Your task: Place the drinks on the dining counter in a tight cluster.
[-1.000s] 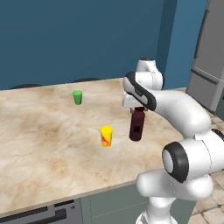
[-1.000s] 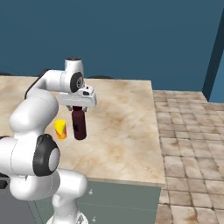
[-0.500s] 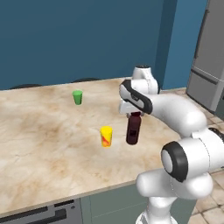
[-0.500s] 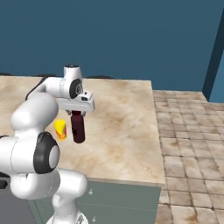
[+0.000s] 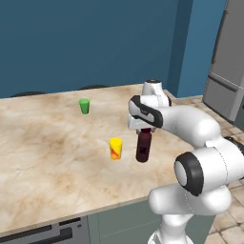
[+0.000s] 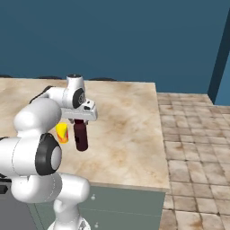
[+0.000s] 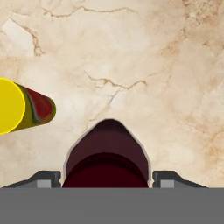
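My claw [image 5: 144, 129] grips the neck of a tall dark maroon bottle [image 5: 143, 147], upright on the beige marble desk [image 5: 47, 152]. A yellow cup [image 5: 115, 148] stands just beside it; a small green cup [image 5: 84, 106] sits well apart.

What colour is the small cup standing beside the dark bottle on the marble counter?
Yellow, with a red marking on its side: the small yellow cup shows best in the left base view.

dark maroon bottle [image 5: 143, 147], yellow-and-red cup [image 5: 115, 148], green cup [image 5: 85, 106], beige veined counter [image 5: 43, 152]

- I find no readable words, numbers, brands or signs anywhere in front of me.
- The yellow cup [image 5: 115, 148] beside me carries a red marking, but it forms no letters I can read.
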